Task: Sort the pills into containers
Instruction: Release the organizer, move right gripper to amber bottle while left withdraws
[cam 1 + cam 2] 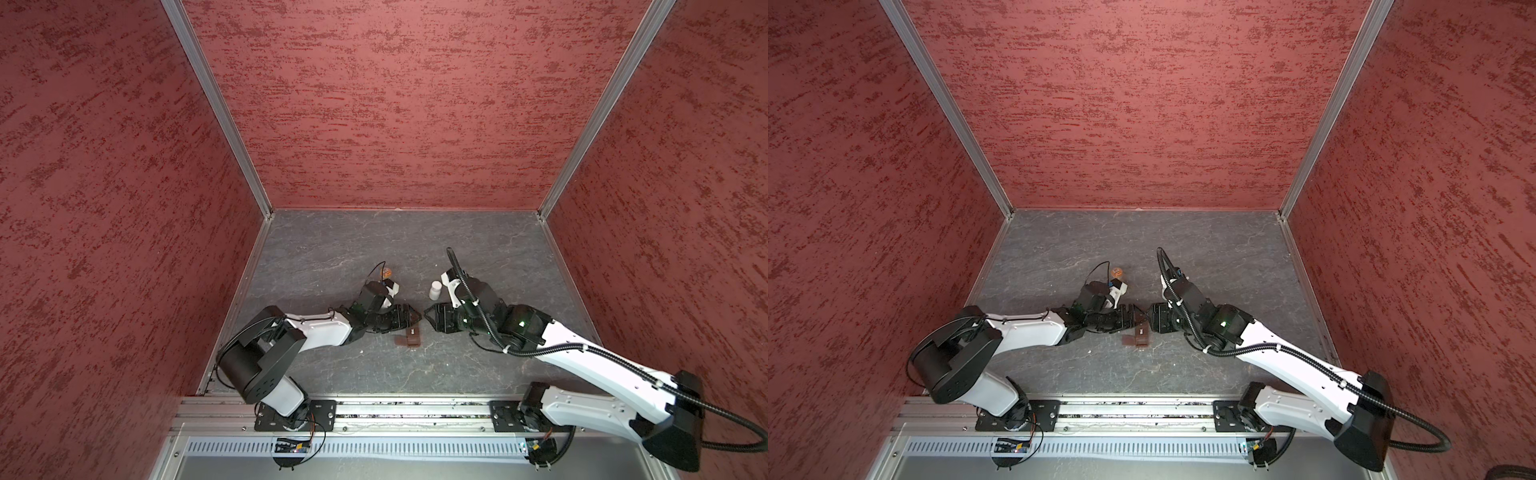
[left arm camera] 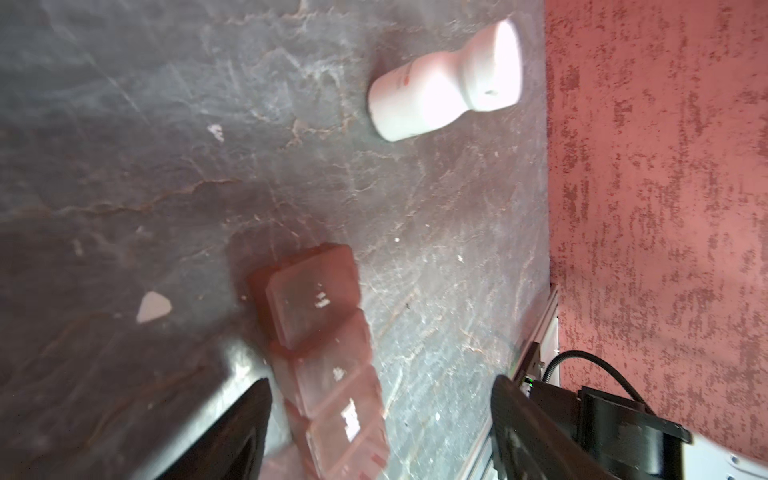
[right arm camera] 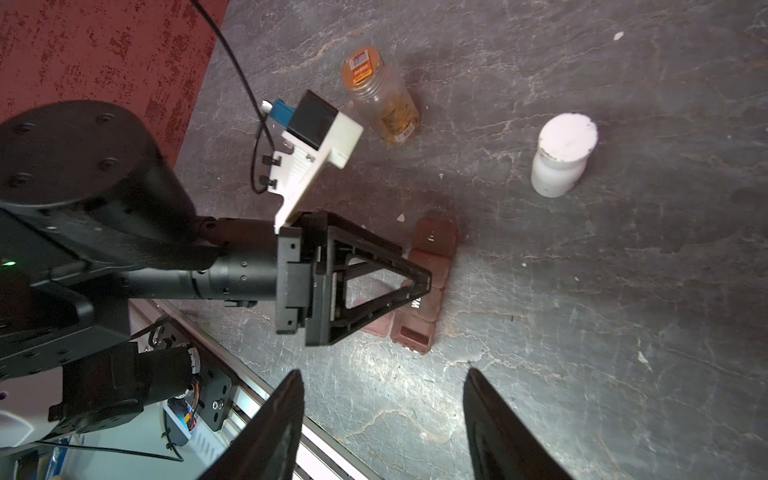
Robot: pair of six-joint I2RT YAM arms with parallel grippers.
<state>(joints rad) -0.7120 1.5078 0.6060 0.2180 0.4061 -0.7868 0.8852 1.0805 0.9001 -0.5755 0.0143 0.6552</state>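
Observation:
The containers are the cells of a long brown pill box (image 1: 409, 340) (image 1: 1138, 338) on the grey floor, lying mid-table in both top views. In the left wrist view the box (image 2: 324, 332) runs between my left gripper's (image 2: 382, 432) wide-apart fingers, close to one and clear of the other. From the right wrist view, the left gripper (image 3: 422, 282) hovers over the box (image 3: 434, 239), whose near end cell (image 3: 413, 337) is uncovered. My right gripper (image 3: 384, 415) is open over bare floor, just short of the box. A whitish pill (image 2: 153, 306) (image 3: 401, 217) lies beside the box's far end.
A white bottle (image 1: 435, 289) (image 3: 561, 158) (image 2: 444, 83) stands behind the grippers, and an amber bottle (image 1: 386, 272) (image 1: 1117, 272) (image 3: 382, 95) stands to its left. Small white bits (image 3: 618, 35) (image 1: 360, 352) dot the floor. Red walls enclose three sides; a metal rail (image 1: 415, 409) runs along the front.

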